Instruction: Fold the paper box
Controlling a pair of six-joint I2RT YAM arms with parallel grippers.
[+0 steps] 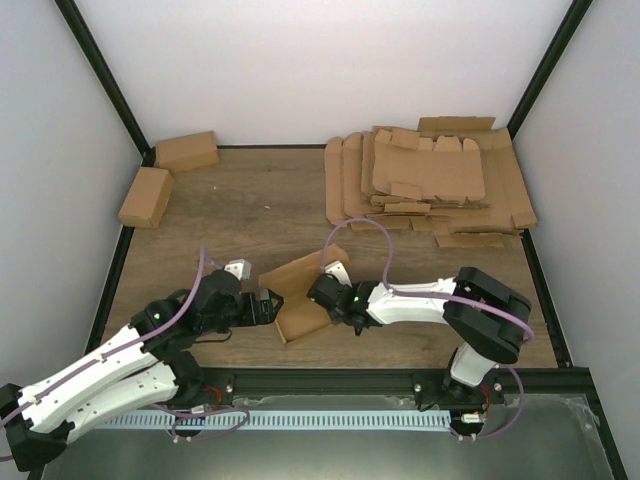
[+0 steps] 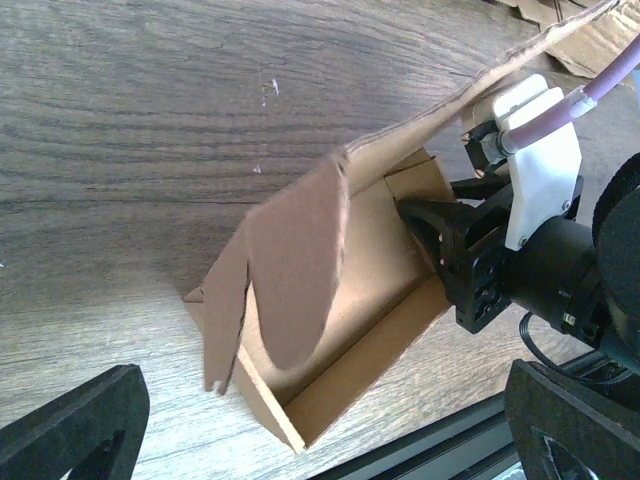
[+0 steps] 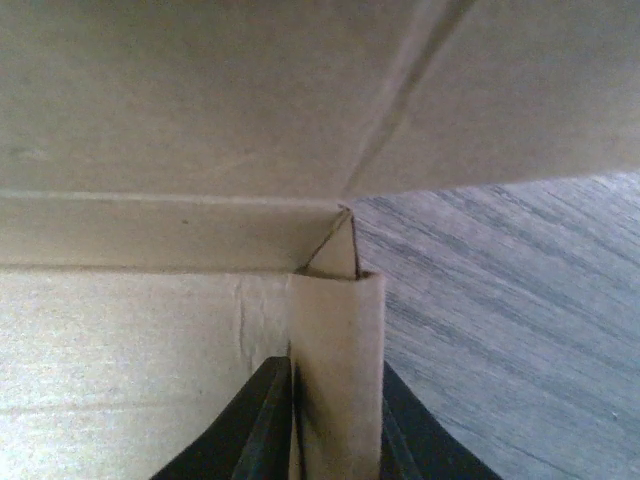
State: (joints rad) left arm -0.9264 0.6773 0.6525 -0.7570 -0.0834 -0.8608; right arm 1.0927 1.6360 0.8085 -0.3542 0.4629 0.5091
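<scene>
Forming the end walls, by my read: paper box (image 1: pixel 305 318) sits on the counter (image 1: pixel 250 215), low centre of the top view, between the two arms. The right hand (image 3: pixel 335 372) is clenched on the folded end wall at the box's right end, one finger inside the tray, one outside. The left hand (image 1: pixel 262 305) is released and spread wide, grasping nothing, just beside the left end.

Tray's open side faces up. Lid panel stands raised along the far long side and leans over the tray. Long axis runs left-right in the top view, right end tilted a bit toward the top of frame. In the left wrist view the left-end tab droops loose.

Next move probably: left hand folds that tab in and stands the left wall, with right hand pinning the box. Then lid down.
</scene>
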